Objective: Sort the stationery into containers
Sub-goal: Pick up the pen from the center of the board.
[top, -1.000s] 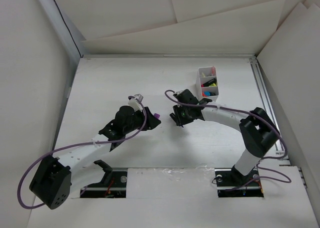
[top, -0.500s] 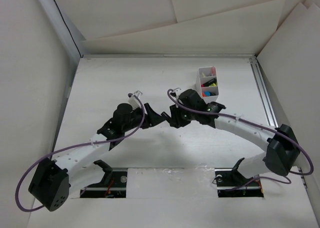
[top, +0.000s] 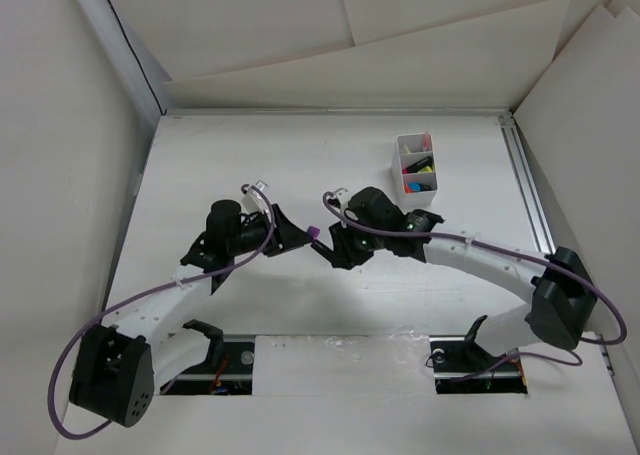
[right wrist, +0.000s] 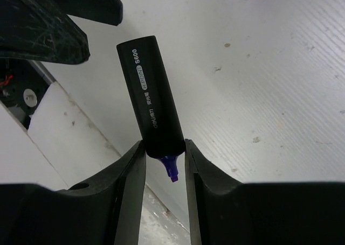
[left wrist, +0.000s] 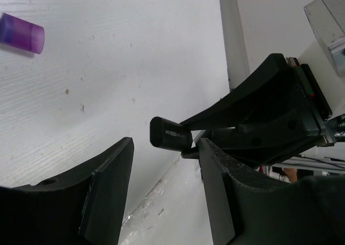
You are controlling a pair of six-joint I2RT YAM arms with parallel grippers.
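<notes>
Left of the white box (top: 399,155) and nearer the arm bases, above the bare table (top: 220,155): find the right gripper (right wrist: 164,148) pinched narrow on a black highlighter (right wrist: 148,94), clamping it at the writing end. Read the barrel as uncapped, with the purple tip (right wrist: 171,169) poking out just behind the fingers (right wrist: 129,191), white lettering turned to the wrist camera, and the blunt rear end aimed away from the box toward the left gripper (left wrist: 164,164). Log the left gripper, farther left of the box again, as parted to a middling width with nothing between its pads (left wrist: 108,196). Place the barrel's rear end just ahead of that gap; cannot tell whether it touches a fingertip. Spot a loose purple cap (top: 314,233) lying on the table between the two grippers, left of the box, apart from both sets of fingers. Inside the box, note dividers making three compartments in a row: pink bits (top: 426,140) in the far one, yellow and black pieces (top: 424,162) in the middle, blue and orange pieces (top: 415,186) in the near one. Cannot make out finer detail of the box contents from above.
</notes>
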